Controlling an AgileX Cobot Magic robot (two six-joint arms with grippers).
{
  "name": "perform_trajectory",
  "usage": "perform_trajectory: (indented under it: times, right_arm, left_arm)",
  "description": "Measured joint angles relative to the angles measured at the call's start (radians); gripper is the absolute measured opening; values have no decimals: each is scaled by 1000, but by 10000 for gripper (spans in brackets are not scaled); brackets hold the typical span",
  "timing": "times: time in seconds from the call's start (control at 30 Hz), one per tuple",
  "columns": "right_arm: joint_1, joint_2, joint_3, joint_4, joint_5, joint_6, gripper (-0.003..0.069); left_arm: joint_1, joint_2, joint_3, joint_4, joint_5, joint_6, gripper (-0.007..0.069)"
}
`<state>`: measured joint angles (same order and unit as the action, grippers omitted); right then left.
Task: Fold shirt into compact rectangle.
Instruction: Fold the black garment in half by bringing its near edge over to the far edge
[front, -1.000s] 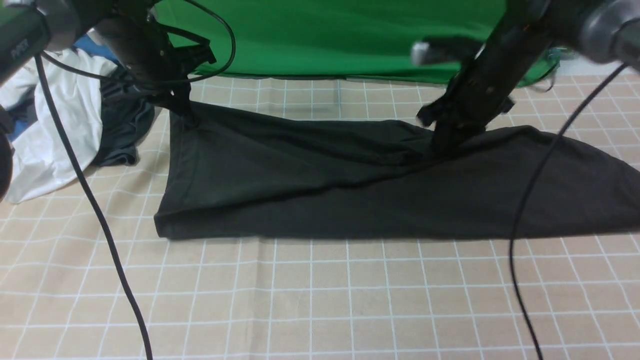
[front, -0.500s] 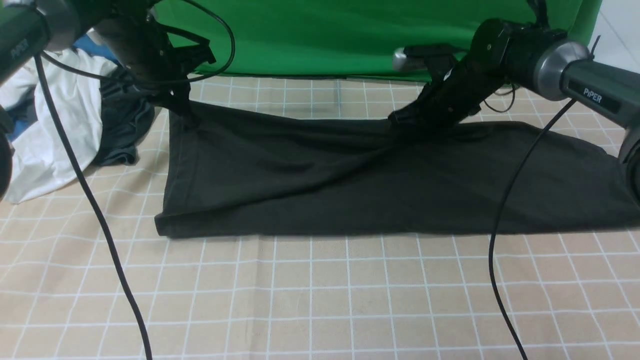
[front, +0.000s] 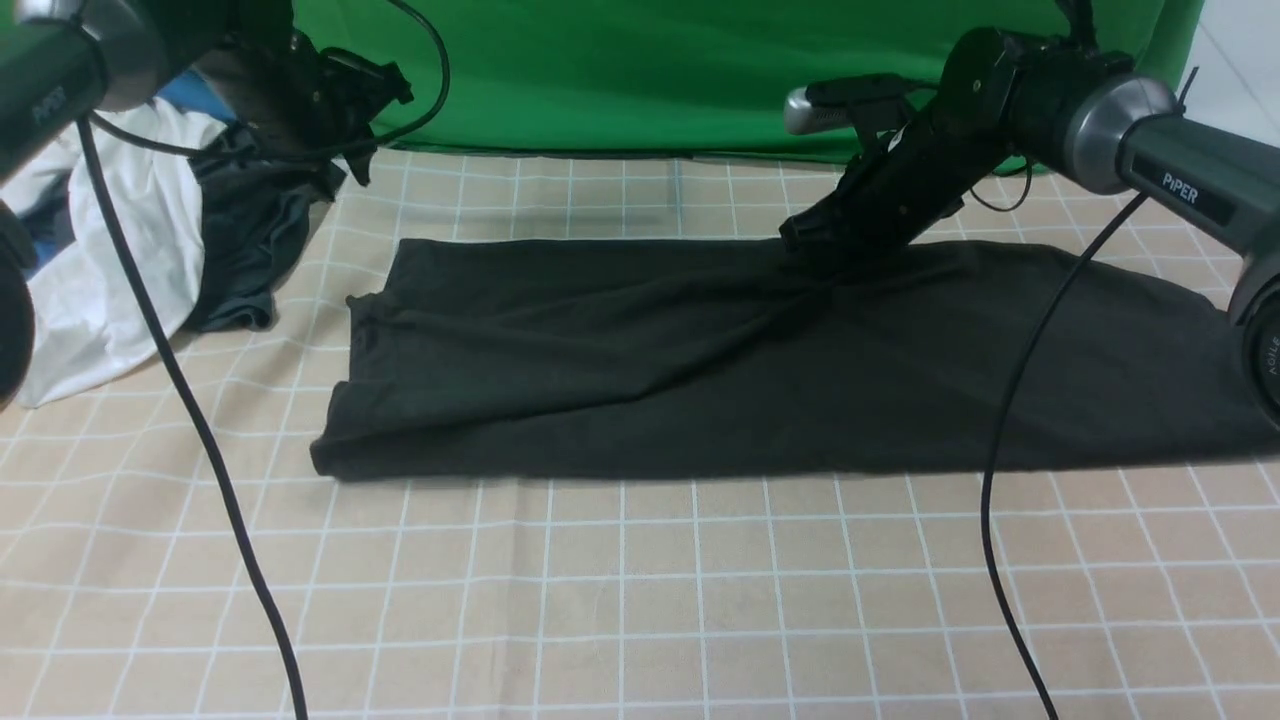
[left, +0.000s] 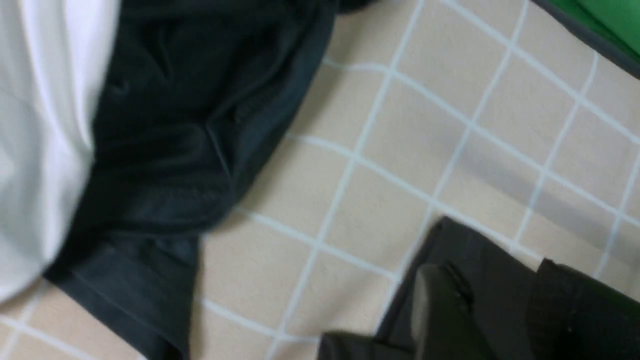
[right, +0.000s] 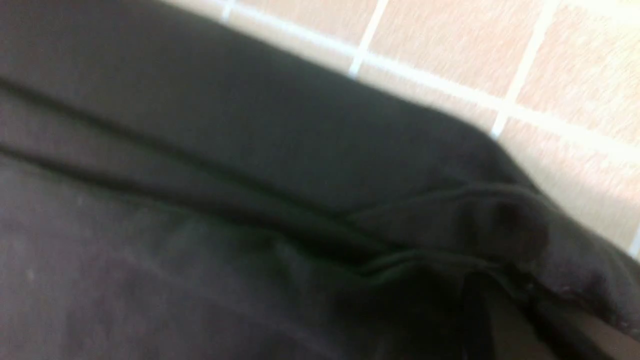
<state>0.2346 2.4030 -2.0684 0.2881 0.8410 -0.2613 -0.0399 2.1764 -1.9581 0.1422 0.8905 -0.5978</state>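
Front view: "How far along?" asks one.
"The shirt (front: 700, 360) lies as a long band, seemingly folded once; the right gripper (front: 815, 248) pinches its edge, the left gripper (left: 502, 320) hangs spread, empty, off its corner. Crosswise folds remain."

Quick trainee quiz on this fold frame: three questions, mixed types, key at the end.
1. True or false: the left gripper is open and off the shirt.
2. The right gripper pinches the shirt at its: A near edge, B far edge, C left end.
3. What colour is the backdrop?
Key: 1 true; 2 B; 3 green.
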Motion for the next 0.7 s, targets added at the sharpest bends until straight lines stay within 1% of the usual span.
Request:
perform_trajectory:
  times: [0.07,0.1,0.13,0.17,0.23,0.3,0.4,0.47,0.5,0.57,0.7]
  right_arm:
    - [0,-6,-2,-1,26,-21,41]
    - [0,-9,-10,-2,45,-30,42]
    - [0,-15,-22,-2,69,-34,43]
    - [0,-15,-25,-2,73,-35,43]
    - [0,-28,-56,-3,128,-39,44]
    - [0,-36,-90,-3,168,-43,44]
    - [0,-44,-125,-3,208,-51,44]
    - [0,-44,-129,-3,216,-53,44]
    - [0,-44,-129,-3,223,-53,44]
    - [0,-44,-129,-3,229,-55,44]
    - [0,-44,-129,-3,231,-60,44]
  left_arm:
    - [1,-1,0,7,8,-1,326]
    - [1,-5,0,-10,18,11,339]
    - [0,-9,0,-54,32,55,340]
    - [-1,-11,0,-54,35,64,340]
    - [-16,-15,0,-115,84,155,331]
    - [-37,-15,0,-122,147,191,309]
    - [-57,12,0,-111,237,205,288]
    - [-57,22,0,-92,260,198,286]
    - [-57,43,0,-58,281,180,290]
    - [-57,60,0,-26,294,156,330]
    - [-56,70,0,-14,288,147,420]
